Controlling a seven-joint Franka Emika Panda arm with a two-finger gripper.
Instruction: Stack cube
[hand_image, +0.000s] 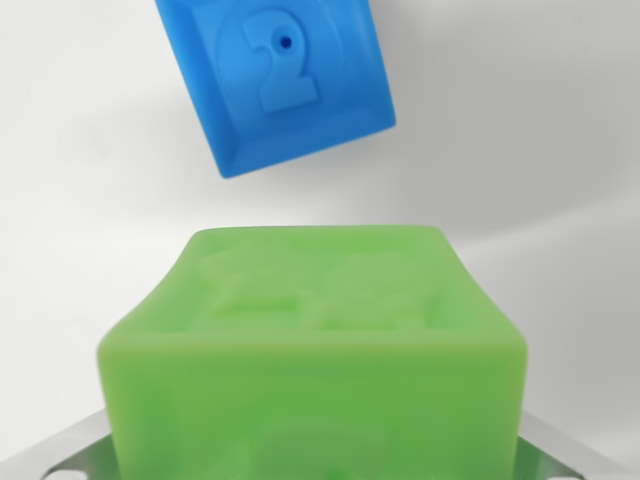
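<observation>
Matte white surface (90, 200); glossy embossed green cube (310, 360), blue cube (275, 80).

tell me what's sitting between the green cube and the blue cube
Nothing: in the wrist view, only bare white surface separates the green cube from the blue cube.

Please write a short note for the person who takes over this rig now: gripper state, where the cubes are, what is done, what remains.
Gripper: only metal parts show at the bottom corners; the green cube sits between them, apparently held.
Blue cube, with a raised 2 on top, lies on the white surface beyond the green one, apart from it.
Done: green cube seemingly picked.
Left: carry it over the blue cube, set it down, release.
</observation>
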